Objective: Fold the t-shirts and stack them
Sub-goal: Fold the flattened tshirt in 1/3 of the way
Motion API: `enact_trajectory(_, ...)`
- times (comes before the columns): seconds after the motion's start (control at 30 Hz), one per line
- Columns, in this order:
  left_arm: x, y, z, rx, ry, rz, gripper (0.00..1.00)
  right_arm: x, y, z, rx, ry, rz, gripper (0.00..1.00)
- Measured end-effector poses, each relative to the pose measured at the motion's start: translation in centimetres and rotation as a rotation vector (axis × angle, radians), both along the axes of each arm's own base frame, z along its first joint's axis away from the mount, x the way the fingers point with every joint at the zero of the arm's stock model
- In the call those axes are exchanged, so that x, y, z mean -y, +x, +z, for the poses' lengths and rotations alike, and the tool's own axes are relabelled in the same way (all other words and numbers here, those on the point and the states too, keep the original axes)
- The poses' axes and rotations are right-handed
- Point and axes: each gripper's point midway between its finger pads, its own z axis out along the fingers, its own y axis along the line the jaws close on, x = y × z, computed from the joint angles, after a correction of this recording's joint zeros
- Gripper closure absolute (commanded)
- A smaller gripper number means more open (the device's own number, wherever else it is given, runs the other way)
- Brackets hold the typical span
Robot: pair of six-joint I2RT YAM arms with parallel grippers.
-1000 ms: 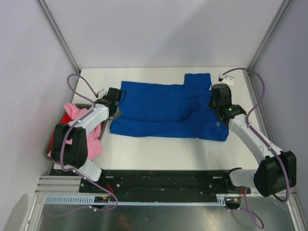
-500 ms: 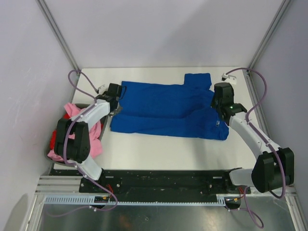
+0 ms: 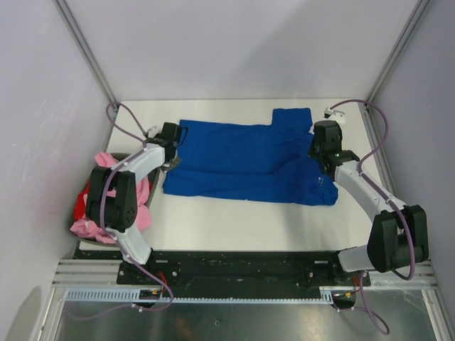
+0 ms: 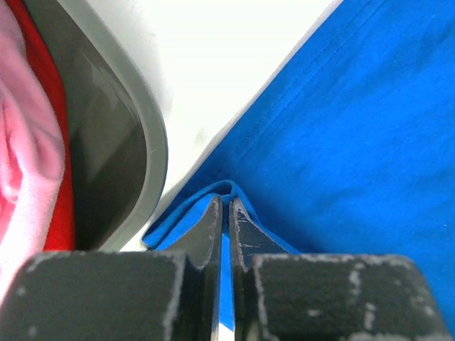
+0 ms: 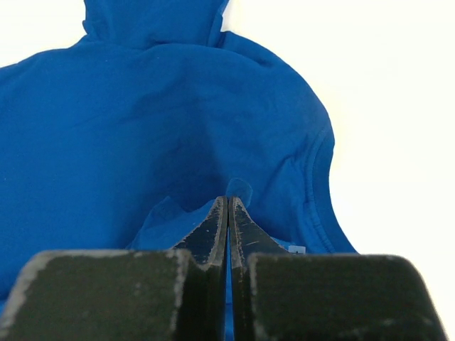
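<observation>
A royal blue t-shirt (image 3: 242, 153) lies spread across the white table (image 3: 234, 220), its near part doubled over lengthwise. My left gripper (image 3: 174, 150) is at the shirt's left edge, shut on a raised fold of blue cloth (image 4: 229, 189). My right gripper (image 3: 318, 151) is at the shirt's right end near the collar, shut on a pinch of the same shirt (image 5: 238, 190). The light pink t-shirt (image 3: 106, 163) and the red one (image 3: 85, 197) lie bunched together at the table's left side. A small white mark shows on the blue shirt beside my right gripper.
The pink (image 4: 28, 156) and red (image 4: 60, 177) shirts sit in a dark bin with a grey rim (image 4: 153, 142), close to my left gripper (image 4: 227, 202). One sleeve (image 3: 293, 117) sticks out toward the far edge. Enclosure walls and metal posts surround the table.
Both grippers have shifted slightly toward the far side, carrying their pinches of blue cloth. The left arm's elbow is still over the bin.
</observation>
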Motion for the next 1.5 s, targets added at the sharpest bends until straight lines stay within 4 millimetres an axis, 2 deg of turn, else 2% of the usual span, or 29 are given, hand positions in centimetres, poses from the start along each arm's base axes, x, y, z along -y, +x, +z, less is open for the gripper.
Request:
enact_trajectory(0.2, -0.3, 0.4, -0.5, -0.017, 0.011, -0.006, 0.87, 0.3, 0.7, -0.6, -0.002, 0.011, -0.005, 0.99)
enact_trajectory(0.27, -0.2, 0.8, -0.3, -0.013, 0.012, -0.012, 0.81, 0.6, 0.9, -0.8, -0.005, 0.014, -0.009, 0.89)
enact_trajectory(0.4, -0.1, 1.3, 0.2, -0.003, 0.016, -0.031, 0.44, 1.3, 1.0, -1.4, -0.018, 0.031, -0.031, 0.55)
enact_trajectory(0.47, -0.1, 1.5, 0.4, 0.000, 0.019, -0.044, 0.33, 1.7, 1.0, -1.7, -0.027, 0.038, -0.046, 0.46)
enact_trajectory(0.53, 0.0, 1.6, 0.5, -0.002, 0.019, -0.056, 0.28, 2.3, 0.8, -2.2, -0.049, 0.041, -0.066, 0.45)
enact_trajectory(0.67, 0.4, 1.5, 0.6, -0.006, 0.000, -0.082, 0.27, 3.3, -0.1, -3.2, -0.099, 0.054, -0.106, 0.46)
enact_trajectory(0.73, 0.8, 1.5, 1.0, 0.001, -0.020, -0.097, 0.28, 3.0, -0.4, -3.3, -0.110, 0.061, -0.104, 0.48)
enact_trajectory(0.8, 1.4, 1.5, 1.8, 0.020, -0.050, -0.114, 0.28, 1.6, -0.6, -3.0, -0.119, 0.063, -0.070, 0.49)
enact_trajectory(0.87, 2.1, 1.5, 2.9, 0.048, -0.085, -0.138, 0.29, -0.8, -0.2, -2.2, -0.114, 0.062, -0.017, 0.49)
enact_trajectory(0.97, 3.2, 0.9, 4.2, 0.085, -0.129, -0.174, 0.29, -5.2, 1.5, -0.6, -0.086, 0.058, 0.068, 0.50)
enact_trajectory(1.03, 4.2, 0.1, 4.8, 0.100, -0.161, -0.208, 0.30, -7.6, 2.6, -0.6, -0.086, 0.051, 0.107, 0.50)
enact_trajectory(1.13, 5.9, -1.6, 4.9, 0.100, -0.203, -0.267, 0.30, -9.3, 3.6, -2.4, -0.127, 0.029, 0.122, 0.50)
enact_trajectory(1.3, 7.5, -4.6, 4.3, 0.079, -0.256, -0.337, 0.30, -8.8, 3.5, -7.1, -0.247, -0.032, 0.096, 0.50)
enact_trajectory(1.5, 7.8, -6.1, 4.9, 0.096, -0.292, -0.374, 0.31, -8.6, 3.4, -9.9, -0.310, -0.071, 0.088, 0.51)
